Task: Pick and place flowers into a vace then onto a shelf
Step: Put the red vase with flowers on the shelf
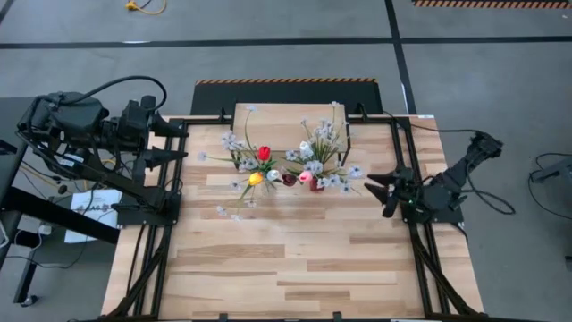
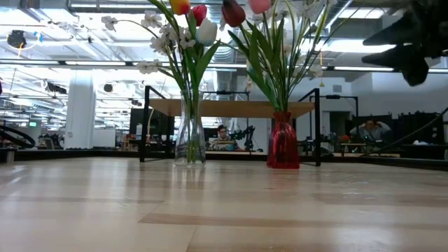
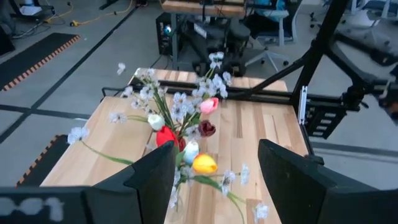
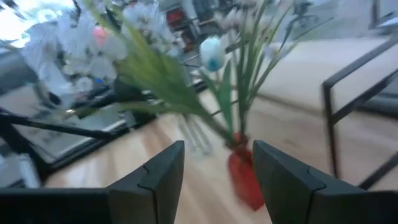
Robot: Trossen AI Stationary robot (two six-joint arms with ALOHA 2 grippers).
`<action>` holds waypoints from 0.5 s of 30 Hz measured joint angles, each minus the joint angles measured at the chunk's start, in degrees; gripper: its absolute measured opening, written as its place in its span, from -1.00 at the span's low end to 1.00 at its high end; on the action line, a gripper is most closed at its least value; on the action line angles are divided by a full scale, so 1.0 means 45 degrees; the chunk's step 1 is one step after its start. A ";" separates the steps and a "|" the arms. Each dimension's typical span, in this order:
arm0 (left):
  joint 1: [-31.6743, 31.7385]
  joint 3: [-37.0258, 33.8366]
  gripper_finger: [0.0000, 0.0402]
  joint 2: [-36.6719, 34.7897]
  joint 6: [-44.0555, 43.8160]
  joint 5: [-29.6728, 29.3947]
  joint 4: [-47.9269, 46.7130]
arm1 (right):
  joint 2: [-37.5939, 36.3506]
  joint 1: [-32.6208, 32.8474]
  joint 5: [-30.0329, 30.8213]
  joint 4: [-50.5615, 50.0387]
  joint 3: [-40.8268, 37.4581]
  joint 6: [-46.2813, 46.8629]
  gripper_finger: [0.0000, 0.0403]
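The left gripper [image 1: 183,143] is seen at the table's [image 1: 295,259] left edge, its fingers [image 3: 146,180] parted with nothing between them. Ahead of those fingers, a clear glass vase [image 2: 190,133] is shown standing on the tabletop, filled with flowers [image 1: 255,165]: a red tulip [image 1: 264,153], a yellow one [image 1: 256,179], a white one and pale blossom sprays. Just beside it, a red vase [image 2: 283,141] is pictured holding a pink tulip [image 1: 306,176], a dark red one and more sprays. Both vases are set in front of the shelf [image 1: 290,121], not on it. The right gripper [image 1: 374,184] is held raised at the table's right side, its fingers [image 4: 155,180] spread and empty, with the red vase just beyond the fingertips and untouched.
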 joint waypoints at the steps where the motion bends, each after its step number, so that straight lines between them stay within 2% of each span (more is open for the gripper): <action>1: 0.0000 0.0000 0.09 0.0002 0.0000 0.0000 0.0131 | -0.0110 0.0082 -0.0094 0.0612 -0.0412 -0.0009 -0.11; 5: 0.0000 0.0000 0.09 -0.0003 0.0072 -0.0019 0.0342 | -0.0146 0.0137 -0.0254 0.2597 -0.1423 -0.0374 -0.10; 9: 0.0000 0.0000 0.09 0.0002 0.0136 -0.0024 0.0374 | 0.0436 0.0010 -0.0266 0.2732 -0.1545 -0.0260 -0.04; 15: 0.0000 0.0000 0.09 0.0001 0.0160 -0.0024 0.0359 | 0.2356 -0.0981 -0.0418 0.2858 -0.1555 0.0012 -0.01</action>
